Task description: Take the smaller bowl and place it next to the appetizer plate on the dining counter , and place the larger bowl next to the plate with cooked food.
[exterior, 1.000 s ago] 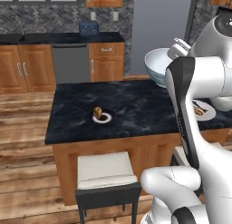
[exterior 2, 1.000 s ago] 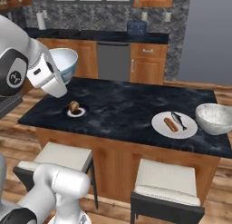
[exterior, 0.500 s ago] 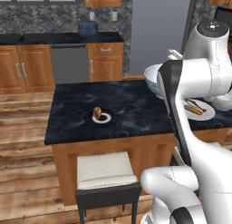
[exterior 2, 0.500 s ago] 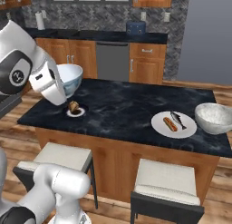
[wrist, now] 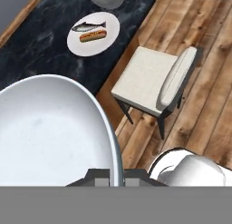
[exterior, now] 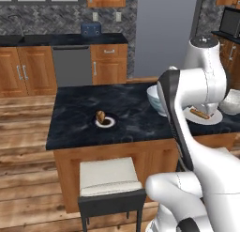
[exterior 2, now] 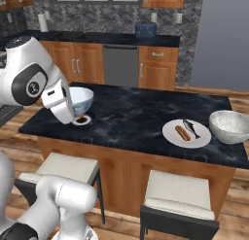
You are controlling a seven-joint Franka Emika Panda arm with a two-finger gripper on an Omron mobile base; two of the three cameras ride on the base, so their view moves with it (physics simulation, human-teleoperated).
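My gripper [wrist: 117, 177] is shut on the rim of the smaller bowl [wrist: 50, 132], light blue outside and white inside. The smaller bowl [exterior 2: 80, 99] hangs in the air above the dining counter [exterior 2: 131, 112], not yet beside the appetizer plate [exterior 2: 81, 120]. From the left base view the bowl [exterior: 154, 98] is partly hidden by my arm, to the right of the appetizer plate [exterior: 105, 120]. The larger bowl [exterior 2: 229, 126] stands beside the plate with cooked food [exterior 2: 186, 132] at the counter's other end.
Two cushioned stools [exterior 2: 63, 168] [exterior 2: 182, 193] stand at the near side of the island, and one stool [wrist: 154, 80] lies below the hand. Wall cabinets with a dishwasher [exterior 2: 120, 64] and a blue toaster [exterior 2: 145, 29] line the back.
The arm has come down with the smaller bowl, from well above the counter to a lower height, still in the air and not yet beside the appetizer plate. The grip stays shut.
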